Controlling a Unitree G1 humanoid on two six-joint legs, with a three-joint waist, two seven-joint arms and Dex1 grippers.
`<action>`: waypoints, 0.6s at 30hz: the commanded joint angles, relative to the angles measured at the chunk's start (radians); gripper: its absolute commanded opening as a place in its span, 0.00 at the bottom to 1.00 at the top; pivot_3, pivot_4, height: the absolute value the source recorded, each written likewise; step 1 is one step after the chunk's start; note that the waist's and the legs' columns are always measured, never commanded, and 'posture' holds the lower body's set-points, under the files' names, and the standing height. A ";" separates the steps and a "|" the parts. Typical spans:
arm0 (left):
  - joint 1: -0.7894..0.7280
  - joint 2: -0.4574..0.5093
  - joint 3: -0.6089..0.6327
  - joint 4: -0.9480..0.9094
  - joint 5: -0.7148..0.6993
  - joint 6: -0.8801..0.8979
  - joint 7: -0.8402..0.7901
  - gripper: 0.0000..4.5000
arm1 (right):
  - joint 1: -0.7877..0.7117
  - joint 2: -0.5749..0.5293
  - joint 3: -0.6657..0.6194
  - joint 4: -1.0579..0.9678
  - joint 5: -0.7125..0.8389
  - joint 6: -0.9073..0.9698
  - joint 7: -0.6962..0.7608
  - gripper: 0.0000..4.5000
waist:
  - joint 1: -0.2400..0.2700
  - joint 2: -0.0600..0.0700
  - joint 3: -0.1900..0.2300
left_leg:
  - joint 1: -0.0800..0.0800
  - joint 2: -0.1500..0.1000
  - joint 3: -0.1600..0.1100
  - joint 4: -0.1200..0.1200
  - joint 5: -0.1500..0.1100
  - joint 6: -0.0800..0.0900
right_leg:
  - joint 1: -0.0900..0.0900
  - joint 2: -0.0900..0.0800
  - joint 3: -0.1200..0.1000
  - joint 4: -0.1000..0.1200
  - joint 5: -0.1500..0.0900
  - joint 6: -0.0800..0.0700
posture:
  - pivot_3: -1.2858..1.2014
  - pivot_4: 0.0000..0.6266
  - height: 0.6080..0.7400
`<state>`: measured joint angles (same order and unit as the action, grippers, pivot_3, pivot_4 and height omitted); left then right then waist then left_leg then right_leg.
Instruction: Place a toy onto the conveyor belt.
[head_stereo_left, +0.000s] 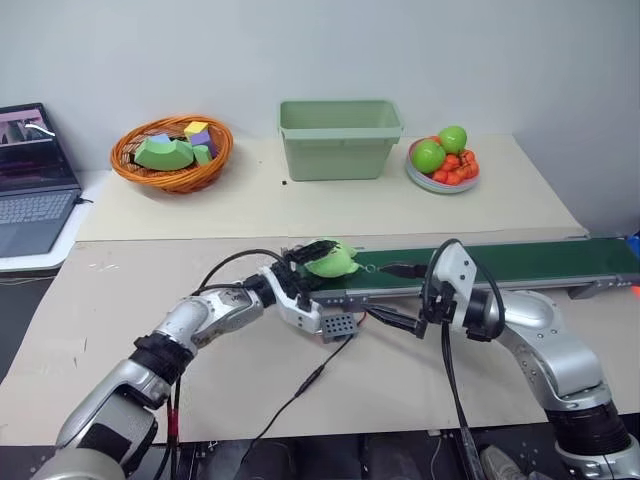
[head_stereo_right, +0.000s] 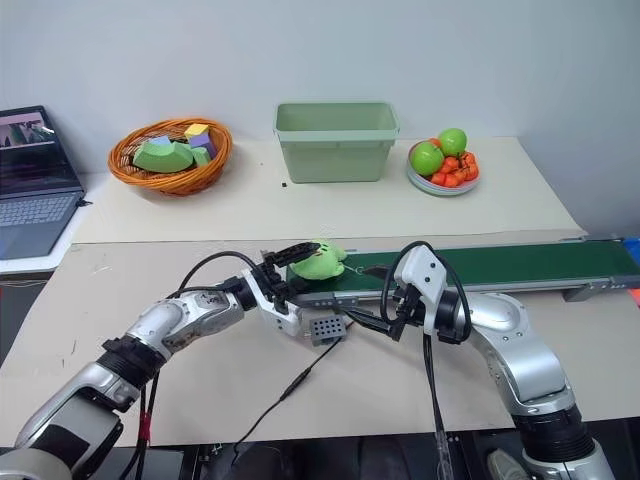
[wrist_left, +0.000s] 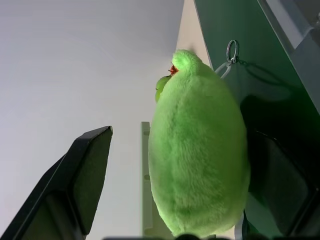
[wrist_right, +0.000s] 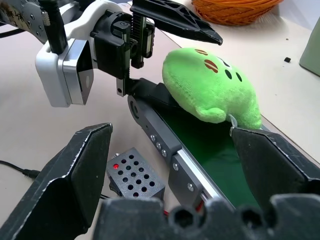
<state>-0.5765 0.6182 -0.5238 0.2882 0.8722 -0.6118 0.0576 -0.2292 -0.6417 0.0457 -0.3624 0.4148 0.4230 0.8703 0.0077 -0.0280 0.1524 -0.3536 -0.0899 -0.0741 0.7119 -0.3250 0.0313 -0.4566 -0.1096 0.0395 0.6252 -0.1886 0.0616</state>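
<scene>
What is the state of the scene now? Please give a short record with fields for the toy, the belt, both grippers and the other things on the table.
toy: small lime-green plush animal, lying on the belt's left end
belt: long dark-green conveyor belt in a grey metal frame
left gripper: open, black fingers either side of the toy, not clamping it
right gripper: open, empty, just beside the toy
background: orange wicker basket of foam blocks, pale green plastic bin, plate of fruit, laptop
</scene>
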 joint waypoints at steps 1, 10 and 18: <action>0.046 0.039 0.009 -0.057 -0.068 -0.025 -0.130 0.98 | -0.017 0.005 -0.026 -0.025 0.010 -0.021 -0.004 1.00 | 0.000 0.000 0.000 | 0.000 0.000 0.000 0.000 0.000 0.000 | 0.000 0.000 0.000 0.000 0.000 0.000 | 0.52 0.24 0.91; 0.124 0.086 0.080 -0.129 -0.203 0.042 -0.350 0.98 | -0.022 0.020 -0.016 -0.015 0.007 -0.027 -0.005 1.00 | -0.004 0.001 0.000 | 0.000 0.000 0.000 0.000 0.000 0.000 | 0.000 0.000 0.000 0.000 0.000 0.000 | 0.52 0.24 0.91; 0.119 0.077 0.111 -0.113 -0.213 0.056 -0.390 0.98 | -0.029 0.027 -0.021 -0.009 0.005 -0.029 -0.001 1.00 | -0.009 0.001 -0.001 | 0.001 0.000 0.000 0.000 0.000 0.000 | 0.001 0.000 0.000 0.001 0.000 0.000 | 0.52 0.24 0.91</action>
<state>-0.4695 0.6824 -0.4150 0.1320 0.6387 -0.5867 -0.2989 -0.2356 -0.6171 0.0461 -0.3531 0.4142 0.4220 0.8700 -0.0015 -0.0271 0.1518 -0.3527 -0.0897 -0.0738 0.7122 -0.3249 0.0312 -0.4560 -0.1095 0.0397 0.6263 -0.1886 0.0615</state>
